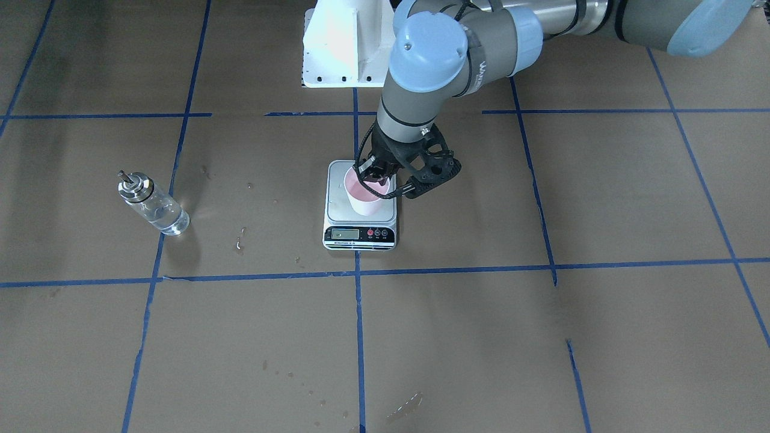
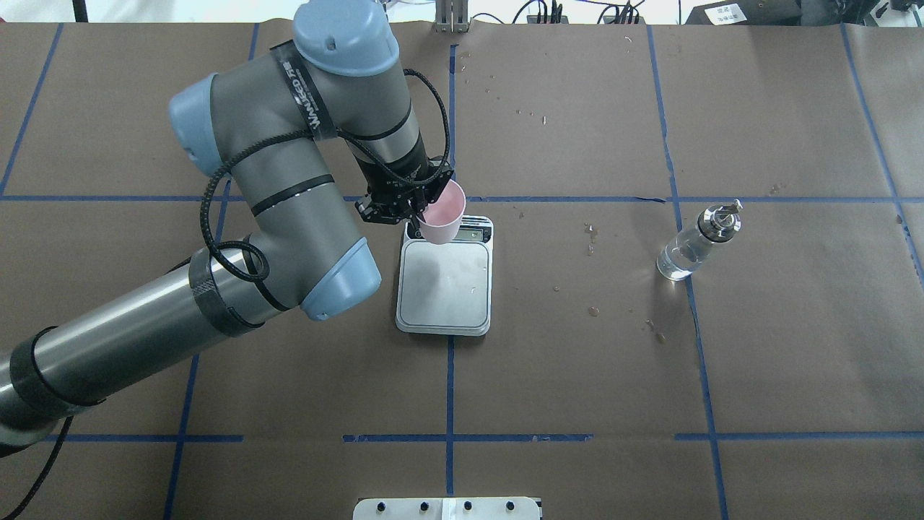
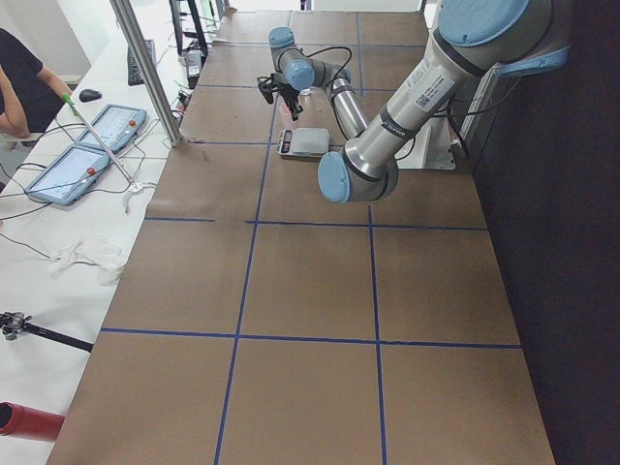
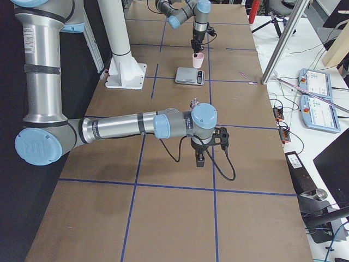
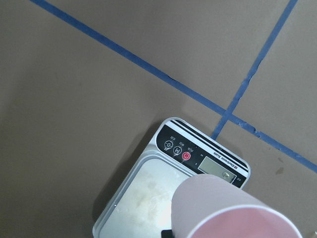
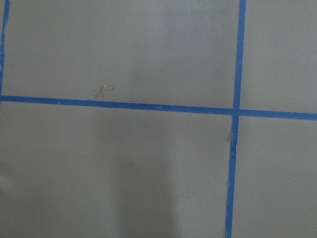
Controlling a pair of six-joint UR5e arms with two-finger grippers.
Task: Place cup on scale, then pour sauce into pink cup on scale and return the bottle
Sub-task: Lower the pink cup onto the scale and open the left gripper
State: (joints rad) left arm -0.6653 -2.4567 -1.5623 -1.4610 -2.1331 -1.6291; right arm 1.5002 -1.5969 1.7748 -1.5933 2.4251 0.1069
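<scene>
**Where are you in the job?**

On the first step. My left gripper [image 2: 422, 211] has its fingers [image 1: 376, 178] clamped on the rim of the cup [image 2: 444, 209], one inside the pink mouth and one outside. The cup hangs from them.

**Is it set down?**

I judge not yet. Right under my fingertips is the scale [image 1: 340, 204]. The cup is over the end of the steel platform [image 2: 444, 289] nearest the display [image 5: 218, 166]. From the side it looks clear of the steel, though I can't read the gap well.

**So what next?**

Come straight down, nearer mid-platform if I can, until the base rests flat. Then part the fingers and rise without dragging the rim, because a cup this light looks easy to tip.

**And the bottle?**

The bottle [image 1: 150, 203] is well away from these fingers, upright on the brown paper [image 1: 541, 337] towards my right. My right gripper [image 4: 199, 157] hangs over bare table. I cannot tell whether its fingers are apart or together. It seems better placed for the pour.
</scene>
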